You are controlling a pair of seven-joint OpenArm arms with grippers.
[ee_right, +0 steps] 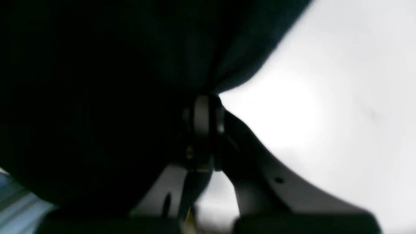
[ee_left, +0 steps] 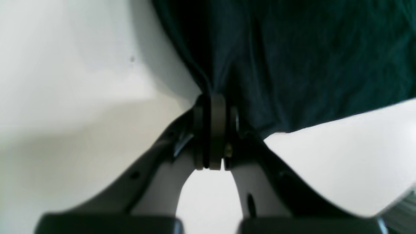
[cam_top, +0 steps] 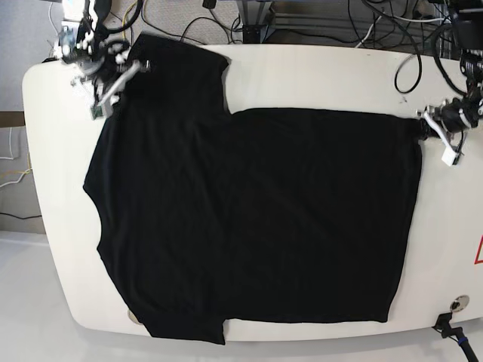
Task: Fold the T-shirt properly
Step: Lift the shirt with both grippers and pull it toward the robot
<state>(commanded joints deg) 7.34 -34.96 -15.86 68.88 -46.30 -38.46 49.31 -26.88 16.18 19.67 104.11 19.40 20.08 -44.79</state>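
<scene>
At the far edge of the shirt, both pairs of jaws are pressed together on black cloth: the left gripper (ee_left: 213, 97) pinches one corner and the right gripper (ee_right: 204, 97) pinches the other side. Outward from them, the T-shirt (cam_top: 249, 219) lies flat, plain side up, on the white table (cam_top: 317, 75). I judge no fold is made yet; all folds remain. Cables (cam_top: 226, 15) hang behind the table.
</scene>
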